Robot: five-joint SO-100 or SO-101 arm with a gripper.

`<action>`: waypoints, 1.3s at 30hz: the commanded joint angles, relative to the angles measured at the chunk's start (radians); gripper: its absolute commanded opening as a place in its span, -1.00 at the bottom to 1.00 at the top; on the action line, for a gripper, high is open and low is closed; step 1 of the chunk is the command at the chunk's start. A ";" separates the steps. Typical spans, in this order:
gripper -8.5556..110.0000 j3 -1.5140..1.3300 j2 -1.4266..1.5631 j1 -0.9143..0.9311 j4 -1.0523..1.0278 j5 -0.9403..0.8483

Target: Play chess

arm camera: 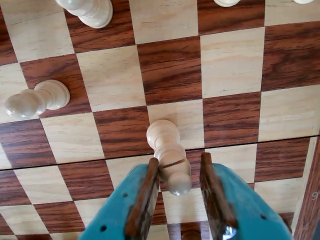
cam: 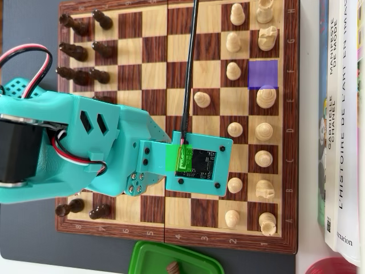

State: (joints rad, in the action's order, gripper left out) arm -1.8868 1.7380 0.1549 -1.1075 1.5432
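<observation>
— Well, how are the jaws seen in the wrist view?

— The teal gripper [arm camera: 187, 186] is seen entering from six o'clock, its jaws slightly apart, with a white bishop [arm camera: 169, 155] standing between them. Whether either wood-lined pad is touching the bishop cannot be told.

— Where is that bishop placed on the chessboard [arm camera: 230, 65]?

— Its base is set on a light square near the middle of the wrist view. A white pawn [arm camera: 35, 100] is seen toward nine o'clock, and a larger white piece [arm camera: 90, 11] toward eleven o'clock.

— And from overhead?

— The arm [cam: 85, 148] is laid across the board from nine o'clock, and the bishop is hidden beneath the camera mount [cam: 197, 162]. White pieces are lined up toward three o'clock, dark pieces toward ten o'clock. A purple square [cam: 263, 74] is marked at two o'clock, a green patch [cam: 183, 158] on the mount. Books [cam: 342, 114] are stacked at the three o'clock edge.
</observation>
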 commanded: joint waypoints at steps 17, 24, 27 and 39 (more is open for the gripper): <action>-0.72 0.051 0.034 -0.006 0.003 -0.021; -0.73 0.051 0.035 0.003 0.011 -0.028; -0.73 0.051 0.043 0.005 0.011 -0.029; -0.73 0.077 0.044 0.035 0.000 -0.075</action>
State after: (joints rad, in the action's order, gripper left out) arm -1.8623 1.7380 0.1718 -1.1075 1.4803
